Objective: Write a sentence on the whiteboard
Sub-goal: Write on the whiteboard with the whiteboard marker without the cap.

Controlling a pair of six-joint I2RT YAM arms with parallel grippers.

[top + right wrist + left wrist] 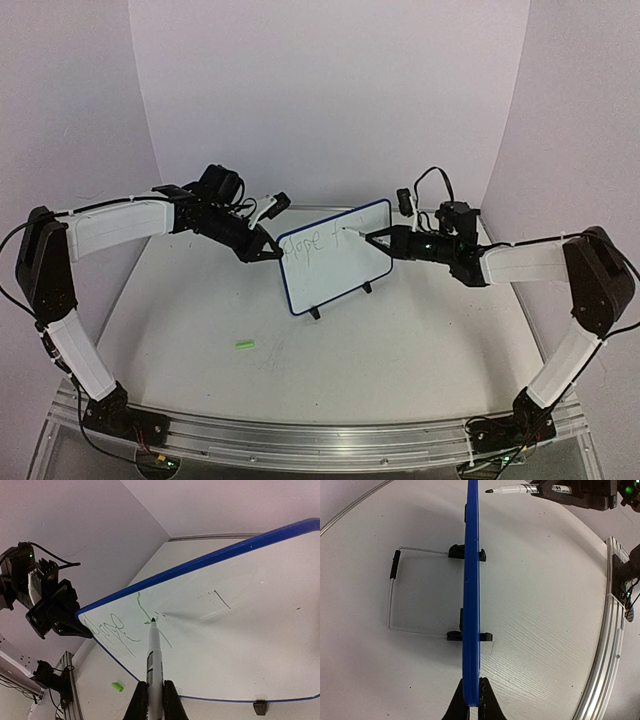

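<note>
The whiteboard [340, 272], white with a dark blue rim, stands tilted on its wire stand [393, 594] in the middle of the table. Green handwriting covers its upper left part [112, 627]. My left gripper [270, 250] is shut on the board's left edge; in the left wrist view the blue rim [470, 605] runs edge-on between its jaws [471, 706]. My right gripper [152, 700] is shut on a white marker [152, 652]. The marker's dark tip sits at a fresh green stroke, and the left wrist view shows a small gap between the marker [512, 488] and the board.
A small green marker cap [245, 345] lies on the table in front of the board, also visible in the right wrist view [117, 686]. An aluminium rail [320, 440] runs along the near edge. White walls enclose the back and sides.
</note>
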